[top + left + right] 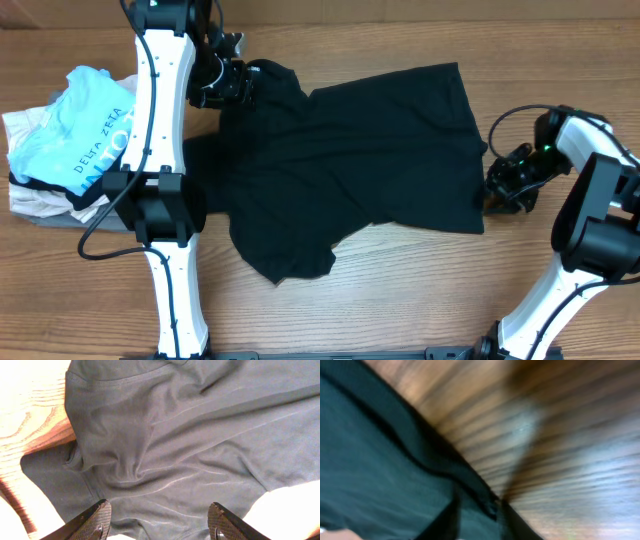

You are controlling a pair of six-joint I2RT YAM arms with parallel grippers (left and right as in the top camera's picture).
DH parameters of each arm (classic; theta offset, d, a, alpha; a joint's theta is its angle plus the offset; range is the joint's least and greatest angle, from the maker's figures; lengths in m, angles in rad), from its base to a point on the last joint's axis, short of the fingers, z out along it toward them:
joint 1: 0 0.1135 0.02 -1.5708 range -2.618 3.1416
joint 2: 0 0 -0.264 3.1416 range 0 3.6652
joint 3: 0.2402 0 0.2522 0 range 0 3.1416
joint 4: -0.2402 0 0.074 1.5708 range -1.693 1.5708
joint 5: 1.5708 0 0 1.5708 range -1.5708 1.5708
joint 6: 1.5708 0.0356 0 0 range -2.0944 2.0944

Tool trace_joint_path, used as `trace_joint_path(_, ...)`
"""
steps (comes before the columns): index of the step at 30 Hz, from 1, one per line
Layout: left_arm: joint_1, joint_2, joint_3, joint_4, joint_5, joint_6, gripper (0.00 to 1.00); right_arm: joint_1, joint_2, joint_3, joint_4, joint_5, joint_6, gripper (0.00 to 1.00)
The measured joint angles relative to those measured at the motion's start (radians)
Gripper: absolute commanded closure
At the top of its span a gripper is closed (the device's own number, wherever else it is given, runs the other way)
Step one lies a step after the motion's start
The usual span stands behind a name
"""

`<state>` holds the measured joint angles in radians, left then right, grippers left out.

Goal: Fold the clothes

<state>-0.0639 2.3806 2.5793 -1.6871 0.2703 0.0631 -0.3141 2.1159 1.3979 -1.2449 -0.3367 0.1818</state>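
On the table (400, 310), the black shirt (360, 150) lies spread but wrinkled, not folded yet. Over its far left part the left gripper (157, 519) hangs wide apart, holding nothing. At its right hem, the right gripper (508, 180) is closing. Next, I think: grab edges, smooth flat. No box shows.

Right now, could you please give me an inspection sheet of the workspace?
Surface: wooden table, light grain.
Job's things: black shirt spread out and wrinkled, one sleeve toward the front edge; not folded.
Clutter: light-blue shirt atop pale garments, far left.
End effectors: left end effector open over the shirt's upper-left part; right end effector at the shirt's right hem, view blurred, jaws closing.
Cables: black cable looping beside the clutter; second cable above the right end effector.
Surroundings: nothing seen.
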Motion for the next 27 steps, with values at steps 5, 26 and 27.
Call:
trace_joint_path(5, 0.0, -0.003, 0.0, 0.0, 0.003, 0.0, 0.35, 0.013, -0.008, 0.009, 0.001, 0.002, 0.001, 0.96)
trace_joint_path(26, -0.026, -0.003, 0.0, 0.0, 0.007, 0.0, 0.4, -0.072, -0.034, 0.337, 0.021, 0.044, 0.027, 0.38)
trace_joint_path(27, -0.027, -0.003, 0.0, 0.0, 0.011, 0.0, 0.4, -0.077, -0.034, 0.326, 0.022, 0.048, 0.027, 0.43)
